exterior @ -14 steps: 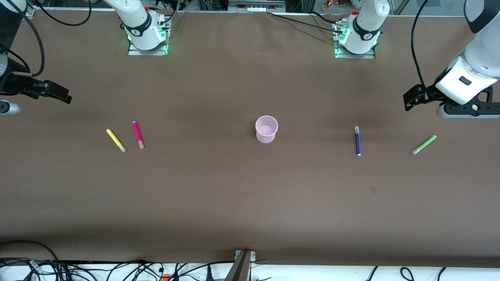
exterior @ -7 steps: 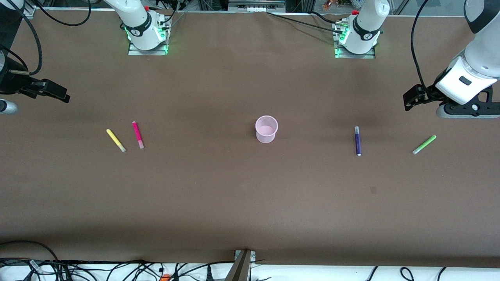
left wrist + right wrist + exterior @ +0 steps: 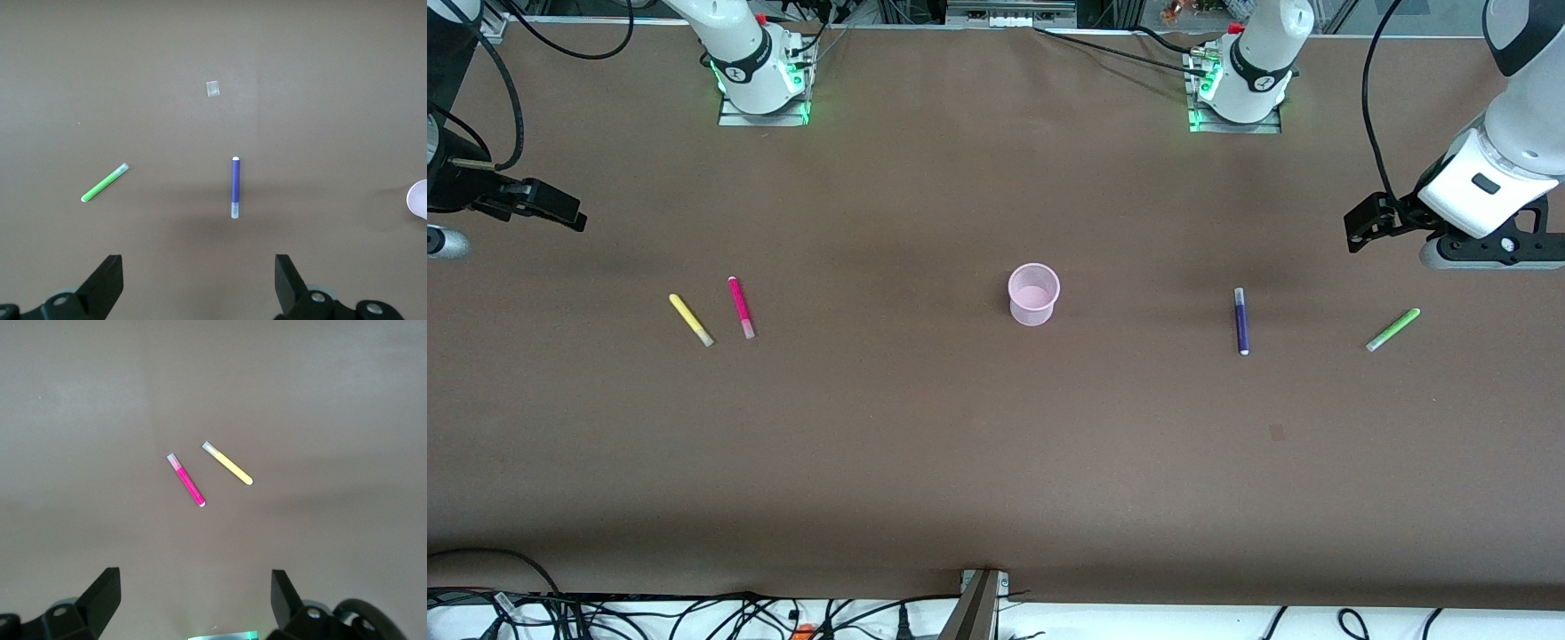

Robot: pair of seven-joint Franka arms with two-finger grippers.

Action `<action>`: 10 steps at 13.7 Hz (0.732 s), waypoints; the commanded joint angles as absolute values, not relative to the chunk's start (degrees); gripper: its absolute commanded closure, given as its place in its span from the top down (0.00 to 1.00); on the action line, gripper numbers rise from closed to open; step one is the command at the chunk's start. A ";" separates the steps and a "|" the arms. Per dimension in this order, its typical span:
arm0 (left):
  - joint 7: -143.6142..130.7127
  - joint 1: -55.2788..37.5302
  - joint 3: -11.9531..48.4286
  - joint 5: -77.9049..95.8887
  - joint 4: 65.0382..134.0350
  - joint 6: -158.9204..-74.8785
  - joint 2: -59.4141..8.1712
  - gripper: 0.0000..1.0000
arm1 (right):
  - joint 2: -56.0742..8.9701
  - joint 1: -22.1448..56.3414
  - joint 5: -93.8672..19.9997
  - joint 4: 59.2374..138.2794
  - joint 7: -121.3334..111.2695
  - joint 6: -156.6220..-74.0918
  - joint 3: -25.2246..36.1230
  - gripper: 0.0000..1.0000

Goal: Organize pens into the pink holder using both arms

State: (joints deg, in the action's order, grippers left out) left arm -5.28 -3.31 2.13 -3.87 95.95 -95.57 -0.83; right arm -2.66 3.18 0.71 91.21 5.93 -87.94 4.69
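The pink holder stands upright and empty at the table's middle; its edge shows in the left wrist view. The yellow pen and magenta-pink pen lie side by side toward the right arm's end. The purple-blue pen and light green pen lie toward the left arm's end. My right gripper is open, raised over the table's end. My left gripper is open, raised above the table near the green pen.
A small pale square patch marks the brown table cover nearer the front camera than the purple-blue pen. Both arm bases stand along the table's back edge. Cables lie along the front edge.
The right gripper has shifted very slightly; the left arm, the pens and the holder have not moved.
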 commanded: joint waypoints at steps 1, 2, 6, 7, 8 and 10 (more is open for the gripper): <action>-4.04 -3.25 1.85 -1.93 95.36 -94.83 -0.70 1.00 | -3.25 2.55 1.58 89.56 6.59 -86.31 3.96 1.00; -4.04 -3.25 1.85 -1.93 95.36 -94.83 -0.70 1.00 | -3.25 2.55 1.58 89.56 6.50 -86.22 3.96 1.00; -4.04 -3.25 1.85 -2.02 95.27 -94.75 -0.70 1.00 | -3.25 2.46 1.58 89.56 6.59 -86.31 4.04 1.00; -4.04 -3.25 1.85 -2.02 95.36 -94.75 -0.70 1.00 | -3.25 2.46 1.58 89.56 6.59 -86.31 4.04 1.00; -4.04 -3.25 1.85 -1.93 95.36 -94.83 -0.70 1.00 | -3.25 2.37 1.58 89.65 6.42 -86.31 4.22 1.00; -4.04 -3.25 1.85 -2.02 95.36 -94.83 -0.62 1.00 | -3.34 2.29 1.67 89.82 6.76 -86.31 4.39 1.00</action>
State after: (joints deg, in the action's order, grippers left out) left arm -5.28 -3.31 2.13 -3.85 95.95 -95.57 -0.83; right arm -2.68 3.08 0.88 91.20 6.05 -87.56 4.77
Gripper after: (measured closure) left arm 0.000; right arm 0.000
